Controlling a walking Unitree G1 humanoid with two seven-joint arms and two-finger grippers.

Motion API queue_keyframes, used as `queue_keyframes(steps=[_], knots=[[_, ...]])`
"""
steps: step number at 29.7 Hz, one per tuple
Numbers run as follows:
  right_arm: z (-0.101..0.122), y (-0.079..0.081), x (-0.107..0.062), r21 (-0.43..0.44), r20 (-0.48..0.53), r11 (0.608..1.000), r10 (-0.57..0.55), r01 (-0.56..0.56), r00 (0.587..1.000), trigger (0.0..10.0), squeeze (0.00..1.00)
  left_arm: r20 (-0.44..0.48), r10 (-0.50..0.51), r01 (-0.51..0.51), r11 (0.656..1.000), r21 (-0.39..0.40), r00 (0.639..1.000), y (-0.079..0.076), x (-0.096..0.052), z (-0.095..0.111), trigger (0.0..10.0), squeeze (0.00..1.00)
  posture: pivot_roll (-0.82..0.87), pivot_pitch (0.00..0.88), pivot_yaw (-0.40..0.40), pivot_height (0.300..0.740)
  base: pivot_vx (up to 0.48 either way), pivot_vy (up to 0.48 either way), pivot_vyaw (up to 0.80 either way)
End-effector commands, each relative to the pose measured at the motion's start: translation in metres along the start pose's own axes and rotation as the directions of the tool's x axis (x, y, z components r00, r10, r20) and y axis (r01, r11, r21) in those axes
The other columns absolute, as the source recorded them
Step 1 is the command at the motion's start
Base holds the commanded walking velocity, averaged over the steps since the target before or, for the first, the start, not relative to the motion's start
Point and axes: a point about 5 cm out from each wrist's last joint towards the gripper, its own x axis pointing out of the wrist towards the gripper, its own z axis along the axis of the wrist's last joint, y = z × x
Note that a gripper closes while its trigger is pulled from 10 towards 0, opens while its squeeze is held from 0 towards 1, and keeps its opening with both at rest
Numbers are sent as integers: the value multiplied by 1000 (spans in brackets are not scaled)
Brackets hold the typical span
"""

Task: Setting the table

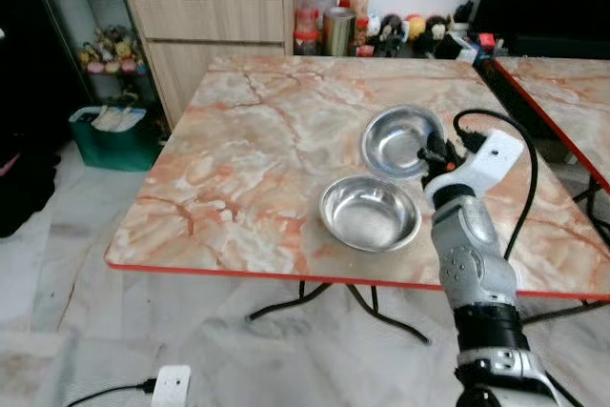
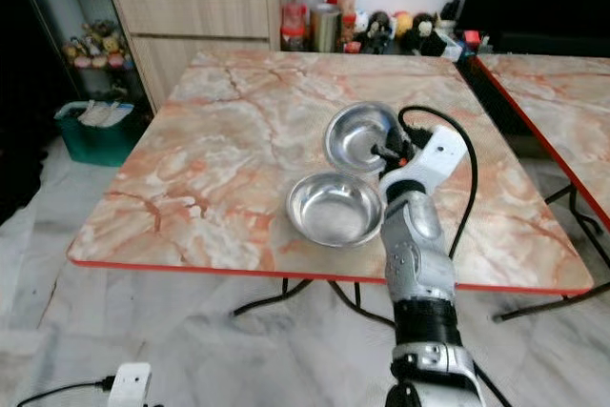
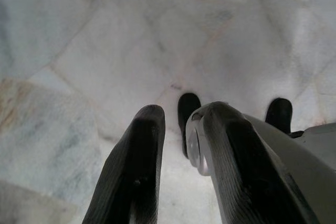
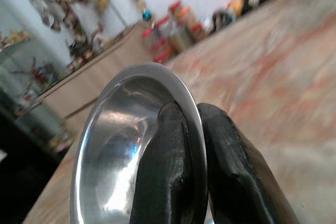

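One steel bowl is on the orange marble table (image 1: 257,140), and another is held above it. The nearer bowl (image 1: 370,213) rests flat close to the front edge. The farther bowl (image 1: 400,140) is tilted, and my right gripper (image 1: 437,152) is shut on its right rim. In the right wrist view the black fingers (image 4: 226,166) pinch that rim (image 4: 184,98), one inside the bowl and one outside. My left gripper (image 3: 176,156) hangs over the pale floor, its fingers a narrow gap apart with nothing between them.
A second marble table (image 1: 562,92) stands to the right with a narrow gap between. Jars and figurines (image 1: 334,16) crowd the space behind the table beside a wooden cabinet (image 1: 210,26). A green bin (image 1: 114,135) is on the floor at left, and the white camera mount of my left arm shows at lower left.
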Motion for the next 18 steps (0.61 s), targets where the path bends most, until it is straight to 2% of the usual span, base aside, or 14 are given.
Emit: queue_keyframes(steps=[1, 4, 5, 8, 13, 18], knots=[[5, -6, -2, 57, 2, 998, -30, 30, 1000, 10000, 0, -18, 1, -1, 1000, -4, 1000, 2, -1, -4, 10000, 0, 21, 0, -7, 732, 0, 0, 0], [2, -8, -2, 85, -28, 996, -36, 38, 999, 10000, 0, -18, 1, -1, 1000, -4, 1000, 2, -1, -4, 10000, 0, 20, 0, -5, 732, 0, 0, 0], [-2, -9, -2, 102, -66, 993, -43, 50, 997, 10000, 0, -19, 0, 0, 1000, -3, 1000, 2, -1, -4, 10000, 0, 20, 0, -5, 732, 0, 0, 0], [-7, -12, -3, 87, -101, 993, -70, 79, 992, 10000, 0, -20, -2, 2, 1000, -3, 1000, 2, -1, -4, 10000, 0, 19, 0, -7, 732, 0, 0, 0], [-12, -15, -4, 116, -143, 989, -79, 96, 987, 10000, 0, -21, -4, 4, 1000, -5, 1000, 2, -1, -4, 10000, 0, 20, 0, -6, 732, 0, 0, 0], [-24, -25, -8, 102, -214, 982, -132, 157, 968, 10000, 0, -22, -7, 7, 1000, -6, 1000, 1, -1, -5, 10000, 0, 24, 0, -9, 732, 0, 0, 0]])
